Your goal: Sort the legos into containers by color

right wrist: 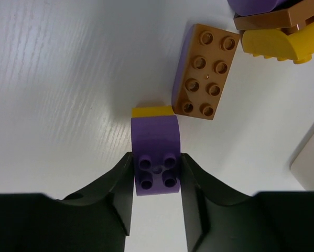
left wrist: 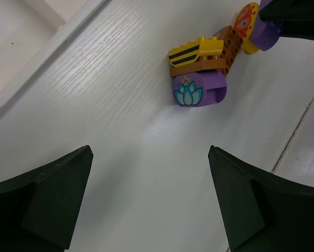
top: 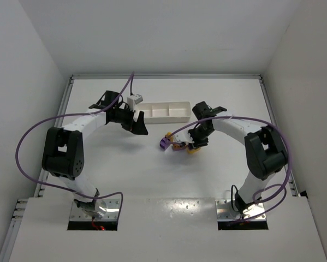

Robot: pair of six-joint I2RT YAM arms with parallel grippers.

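My right gripper (right wrist: 155, 157) is shut on a purple lego (right wrist: 154, 134) with a yellow piece (right wrist: 151, 111) under its far end, low over the table. An orange lego (right wrist: 205, 71) lies just beyond it, and a yellow lego (right wrist: 277, 44) lies further off. In the top view the right gripper (top: 195, 143) is over the lego cluster, with a purple lego (top: 164, 143) to its left. My left gripper (top: 136, 123) is open and empty, near the left end of the white tray (top: 166, 111). Its view shows a purple lotus lego (left wrist: 191, 92) and a yellow striped lego (left wrist: 193, 51).
The three-compartment tray stands at the back middle of the table, just behind both grippers. Its rim (left wrist: 20, 79) shows at the upper left of the left wrist view. Purple cables loop off both arms. White walls close in the table on three sides.
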